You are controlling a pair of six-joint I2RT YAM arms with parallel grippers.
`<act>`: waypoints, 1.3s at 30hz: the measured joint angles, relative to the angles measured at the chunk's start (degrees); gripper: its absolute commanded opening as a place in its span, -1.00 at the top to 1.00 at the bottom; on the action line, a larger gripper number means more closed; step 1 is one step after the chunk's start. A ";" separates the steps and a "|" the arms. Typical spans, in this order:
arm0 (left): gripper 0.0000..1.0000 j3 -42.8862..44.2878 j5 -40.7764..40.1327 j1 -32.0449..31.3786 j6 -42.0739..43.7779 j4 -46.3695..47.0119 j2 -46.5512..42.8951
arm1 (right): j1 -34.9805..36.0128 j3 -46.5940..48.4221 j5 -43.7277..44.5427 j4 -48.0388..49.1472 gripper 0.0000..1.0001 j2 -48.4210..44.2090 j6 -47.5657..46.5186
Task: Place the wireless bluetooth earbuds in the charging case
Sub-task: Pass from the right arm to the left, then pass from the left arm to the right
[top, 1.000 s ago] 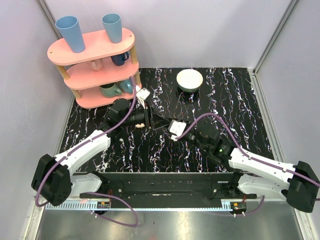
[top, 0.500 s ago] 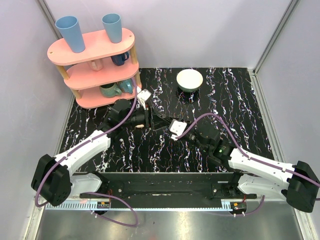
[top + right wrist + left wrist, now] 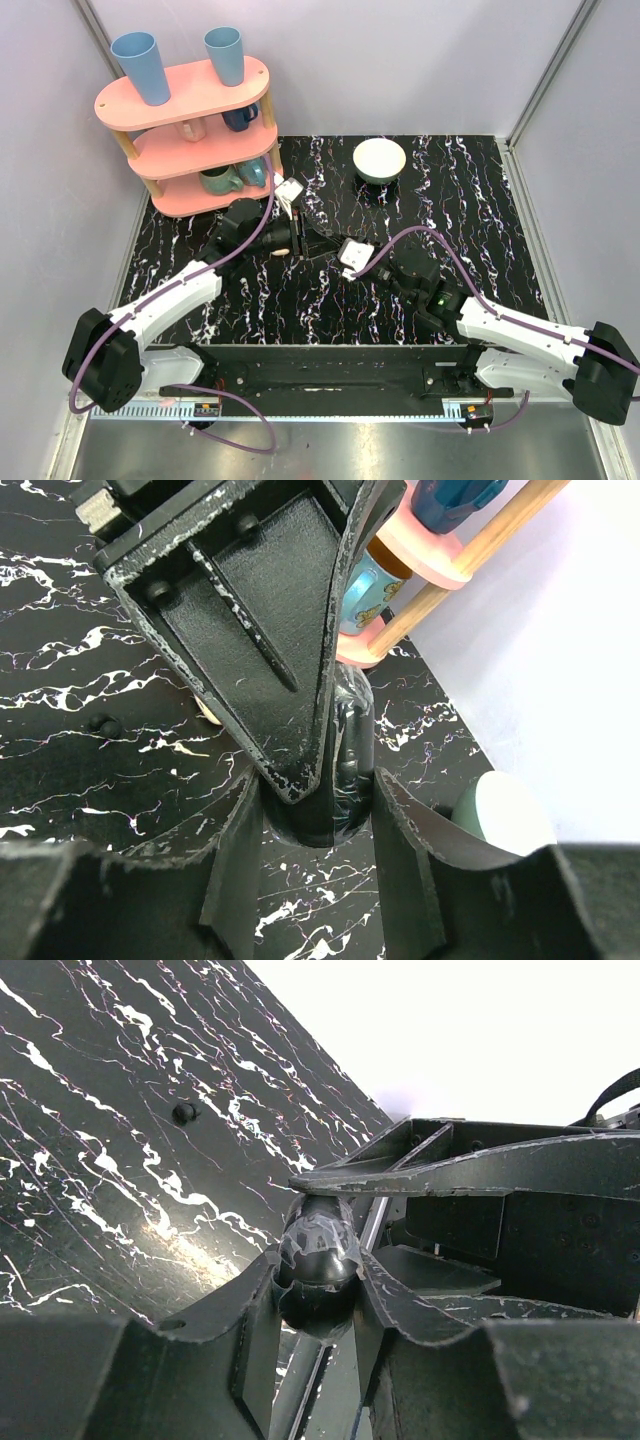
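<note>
A glossy black rounded object point(image 3: 318, 1250) wrapped in clear film, apparently the charging case, hangs above the table mid-scene, and both grippers grip it. My left gripper point(image 3: 318, 1290) is shut on it from the left. My right gripper point(image 3: 320, 810) is shut on the same black object point(image 3: 350, 760) from the right, with the left fingers point(image 3: 270, 650) lying over it. From above, the left gripper point(image 3: 322, 246) and right gripper point(image 3: 350, 266) meet tip to tip. A cream piece lies on the table beside the left gripper, mostly hidden. A black earbud lies on the tabletop.
A pink three-tier shelf point(image 3: 190, 110) with blue cups and mugs stands at the back left. A white bowl point(image 3: 380, 160) sits at the back centre. A tiny black earbud point(image 3: 184, 1112) lies on the black marbled tabletop point(image 3: 470, 200).
My left gripper has hardly moved and its jaws have stayed closed on the black object. The right gripper has kept its hold and hardly moved.
</note>
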 measured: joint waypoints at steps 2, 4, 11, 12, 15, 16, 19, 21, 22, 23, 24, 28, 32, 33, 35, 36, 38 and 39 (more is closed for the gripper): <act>0.70 0.00 0.00 0.00 -0.02 0.00 0.00 | 0.00 0.00 0.00 0.02 0.97 -0.02 0.09; 0.84 0.00 0.00 0.00 0.00 0.00 0.00 | 0.00 0.00 0.04 0.02 0.91 -0.02 0.11; 1.00 0.00 0.22 -0.04 1.25 -0.04 -0.04 | 0.00 -0.22 0.33 0.57 -0.09 -0.15 1.22; 1.00 0.00 0.20 -0.09 1.70 -0.09 -0.22 | 0.00 -0.22 0.31 0.55 -0.18 -0.22 1.79; 1.00 -0.26 -0.70 -0.20 4.57 -0.79 -2.23 | 0.07 -0.20 0.20 1.05 -0.45 -1.01 4.17; 1.00 -0.98 -1.64 -0.20 5.95 -0.74 -3.89 | 0.07 -0.13 0.09 1.25 -0.50 -1.64 5.16; 1.00 -3.76 -4.28 -0.07 9.53 -0.13 -9.70 | 0.09 0.39 -0.17 1.29 -0.69 -3.78 9.05; 1.00 -6.38 -6.27 -0.09 12.20 1.99 -14.29 | 0.09 1.01 -0.48 1.25 -0.78 -5.01 12.44; 1.00 -7.65 -6.97 -0.09 13.20 3.30 -16.06 | 0.09 1.36 -0.50 1.31 -0.79 -5.49 14.64; 1.00 -9.03 -7.69 -0.09 14.25 4.68 -17.94 | 0.09 1.73 -0.35 1.29 -0.80 -5.92 17.07; 1.00 -10.43 -8.17 -0.09 15.28 6.40 -19.58 | 0.09 2.12 0.11 1.22 -0.79 -6.19 20.06; 1.00 -18.67 -10.05 -0.09 19.98 16.63 -25.92 | 0.09 7.19 4.74 -3.10 -0.74 -6.34 35.56; 1.00 -24.98 -11.37 -0.09 23.80 25.81 -29.03 | 0.09 12.11 7.96 -4.72 -0.71 -6.32 54.14; 1.00 -25.64 -11.69 -0.09 24.63 27.17 -29.31 | 0.09 12.37 8.09 -4.59 -0.69 -6.27 58.90; 1.00 -26.08 -12.28 -0.09 25.94 29.79 -29.40 | 0.09 12.37 7.96 -4.35 -0.69 -5.86 67.06; 1.00 -26.12 -12.55 -0.09 26.32 31.36 -29.35 | 0.09 12.37 7.67 -4.35 -0.69 -5.29 72.04; 1.00 -26.23 -12.76 -0.09 26.73 34.18 -29.33 | 0.09 11.82 7.08 -3.45 -0.70 -4.02 79.95; 1.00 -26.23 -12.76 -0.09 26.77 35.58 -29.20 | 0.09 11.54 6.73 -3.19 -0.70 -3.52 82.58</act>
